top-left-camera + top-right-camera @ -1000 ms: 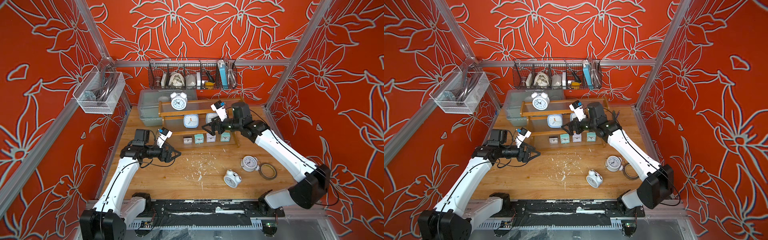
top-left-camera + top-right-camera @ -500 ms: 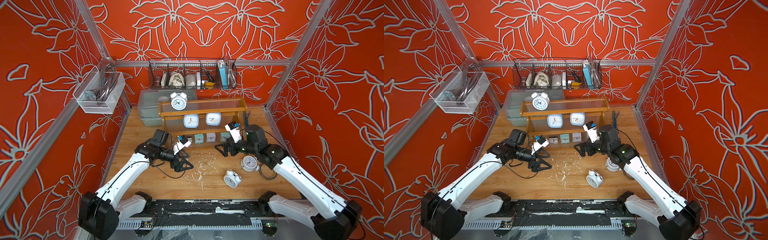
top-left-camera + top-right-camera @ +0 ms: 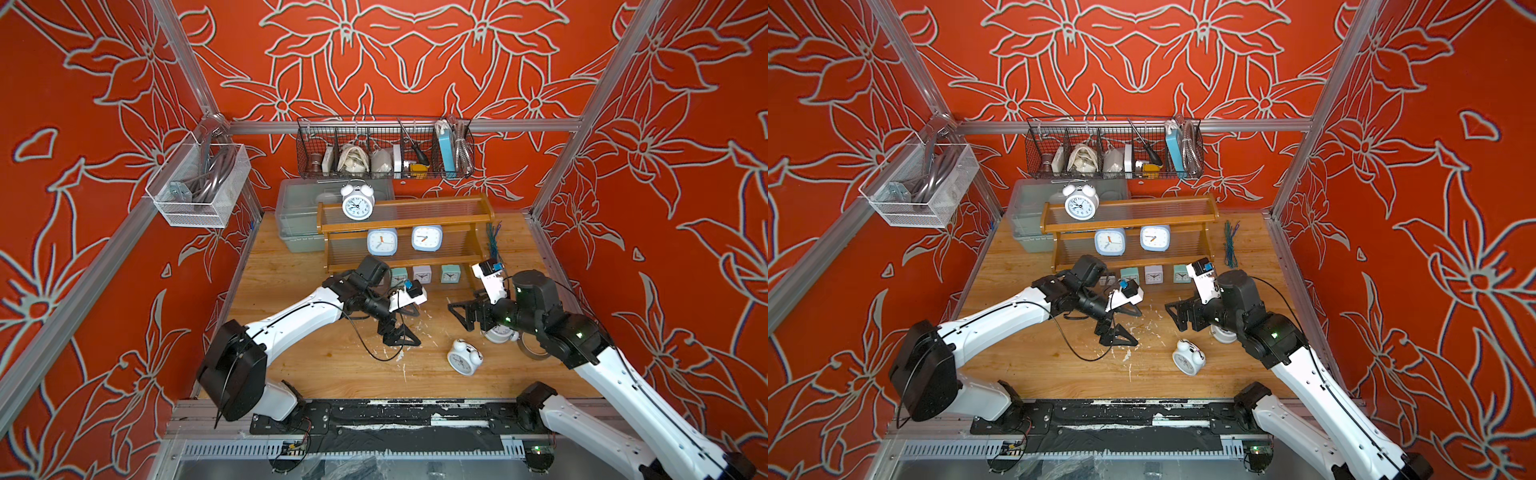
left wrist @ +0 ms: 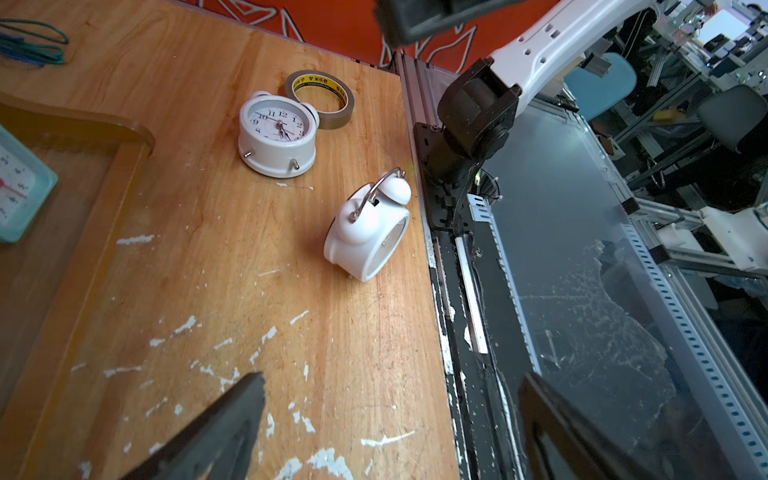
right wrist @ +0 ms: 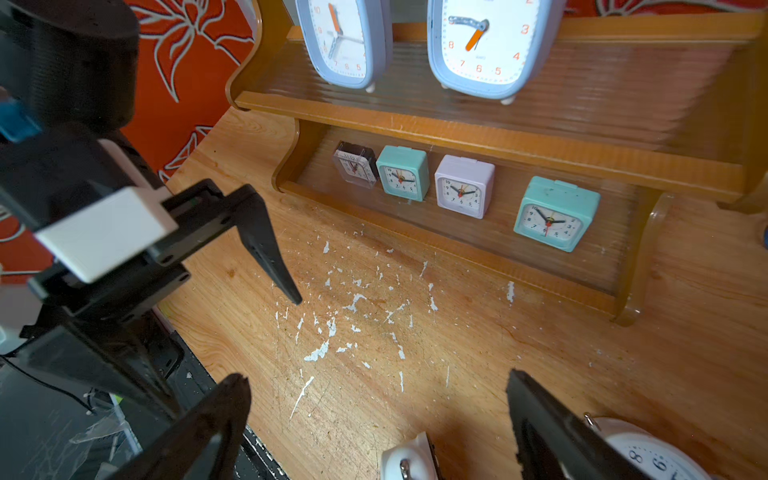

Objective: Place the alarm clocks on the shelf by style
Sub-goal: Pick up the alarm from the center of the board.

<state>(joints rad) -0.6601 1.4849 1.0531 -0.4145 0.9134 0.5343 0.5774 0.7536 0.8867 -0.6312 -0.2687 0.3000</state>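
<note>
We find the shelf (image 3: pixel 1129 225) standing at the back of the table (image 3: pixel 1034 365). One white twin-bell clock (image 3: pixel 1080 204) stands upright on its top tier. Two pale-blue clocks (image 3: pixel 1109 242) (image 3: pixel 1154 238) stand side by side on the middle tier. On the bottom tier we count a teal clock (image 3: pixel 1128 275), a small white clock (image 3: pixel 1153 274) and a second teal clock (image 3: pixel 1181 273) in a row; a small dark-topped clock stands further along at the left end. On the table in front, a tipped twin-bell clock (image 3: pixel 1188 357) lies alone, and another round clock (image 3: pixel 1223 334) is partly covered by the right arm. The left end effector (image 3: pixel 1126 326) and right end effector (image 3: pixel 1173 316) face each other above the table, both spread wide and empty.
</note>
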